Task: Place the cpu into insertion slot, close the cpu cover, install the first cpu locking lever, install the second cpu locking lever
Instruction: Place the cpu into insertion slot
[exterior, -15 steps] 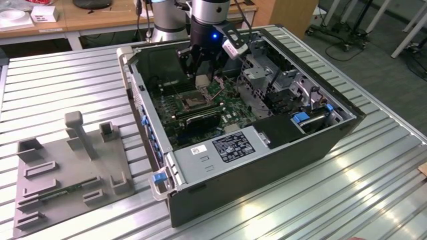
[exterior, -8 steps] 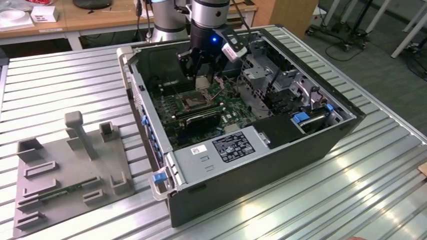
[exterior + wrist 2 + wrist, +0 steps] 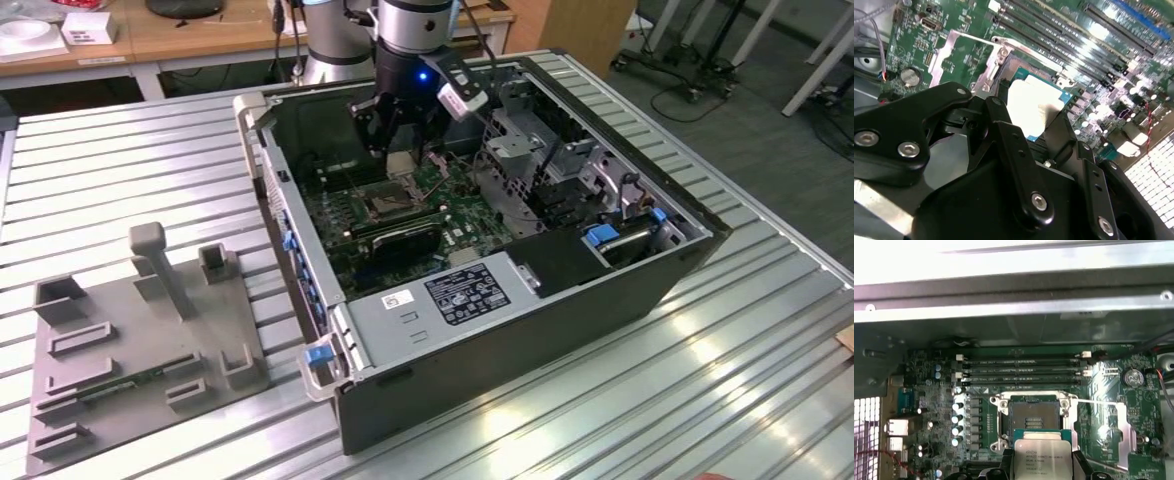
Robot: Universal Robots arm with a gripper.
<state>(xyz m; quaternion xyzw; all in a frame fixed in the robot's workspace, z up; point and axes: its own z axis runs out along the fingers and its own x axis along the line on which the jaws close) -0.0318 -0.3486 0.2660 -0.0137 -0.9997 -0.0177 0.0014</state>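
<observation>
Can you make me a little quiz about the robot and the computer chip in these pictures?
1. True or false: the black gripper is holding the small flat square silvery cpu.
2. The square black-framed insertion slot is: A) empty, B) already filled with a chip, C) hidden under a closed plate.
3. Fill in the gap: the thin silvery metal cpu cover is swung ____ (open or shut).

Key: 1 true; 2 A; 3 open.
</observation>
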